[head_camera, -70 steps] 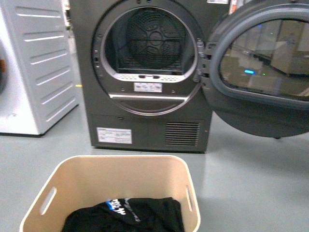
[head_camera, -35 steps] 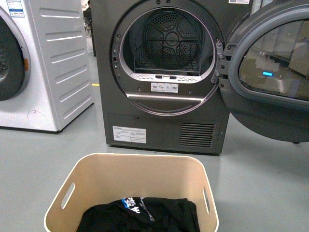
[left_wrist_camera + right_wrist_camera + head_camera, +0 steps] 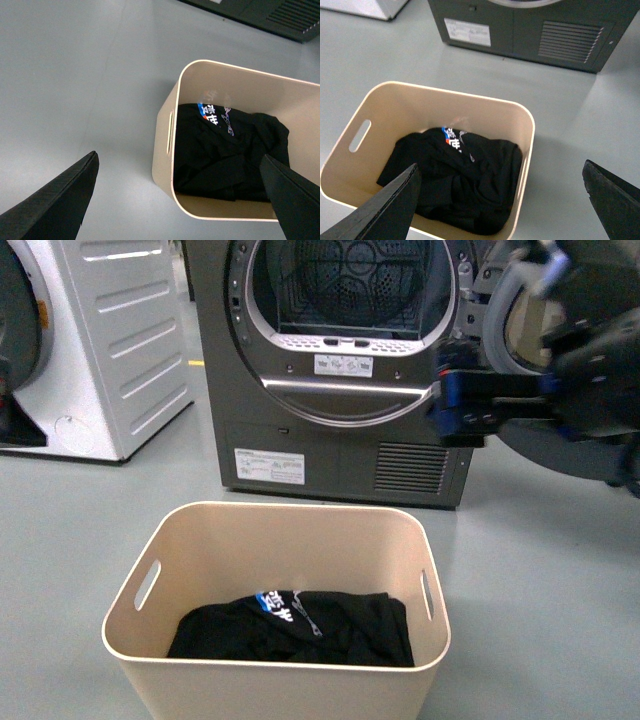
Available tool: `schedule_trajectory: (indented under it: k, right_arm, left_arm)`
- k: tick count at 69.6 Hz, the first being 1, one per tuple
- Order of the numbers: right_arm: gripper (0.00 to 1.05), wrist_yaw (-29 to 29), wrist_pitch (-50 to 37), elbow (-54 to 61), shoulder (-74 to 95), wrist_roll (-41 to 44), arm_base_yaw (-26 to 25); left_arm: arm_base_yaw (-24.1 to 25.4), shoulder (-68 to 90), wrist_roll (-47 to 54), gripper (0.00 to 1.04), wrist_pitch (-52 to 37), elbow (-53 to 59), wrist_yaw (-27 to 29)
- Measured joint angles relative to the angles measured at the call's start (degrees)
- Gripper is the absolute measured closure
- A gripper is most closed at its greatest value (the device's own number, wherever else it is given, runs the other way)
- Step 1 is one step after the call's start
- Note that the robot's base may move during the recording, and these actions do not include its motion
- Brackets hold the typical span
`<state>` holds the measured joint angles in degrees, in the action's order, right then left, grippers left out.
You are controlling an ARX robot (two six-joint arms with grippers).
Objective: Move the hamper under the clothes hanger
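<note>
The beige hamper (image 3: pixel 300 545) stands on the grey floor in front of me, with a black garment with blue and white print (image 3: pixel 300 625) lying in it. My left gripper (image 3: pixel 178 156) is open and empty above the hamper's (image 3: pixel 162 130) left side, its fingers astride the slot-handle wall. My right gripper (image 3: pixel 500 167) is open and empty above the hamper's (image 3: pixel 420 105) right rim. My right arm (image 3: pixel 500 405) shows blurred at the upper right of the front view. The clothes hanger is out of view.
A dark grey dryer (image 3: pixel 330 450) stands just behind the hamper, its round door (image 3: pixel 570 445) swung open to the right. A white washing machine (image 3: pixel 110 350) stands at the left. Grey floor (image 3: pixel 540 580) lies around the hamper.
The front view has shifted, so the hamper now shows fuller and higher in frame and the dryer's top is cut off. My right arm has come into view at the upper right.
</note>
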<state>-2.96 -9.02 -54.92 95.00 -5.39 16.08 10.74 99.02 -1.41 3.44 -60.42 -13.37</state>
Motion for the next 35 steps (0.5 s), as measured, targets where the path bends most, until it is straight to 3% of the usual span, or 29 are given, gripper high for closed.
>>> schedule_trajectory:
  k: [14,35]
  right_arm:
    - [0.08,4.1,1.7,-9.2,18.3,1.2,2.9]
    - [0.08,7.2,3.7,-18.6,31.2,3.8,4.4]
  left_arm:
    - [-4.1,11.9,3.5,0.07,-0.5,-3.7,1.5]
    - [-3.1,23.0,7.1,0.07,0.1,-9.4,4.7]
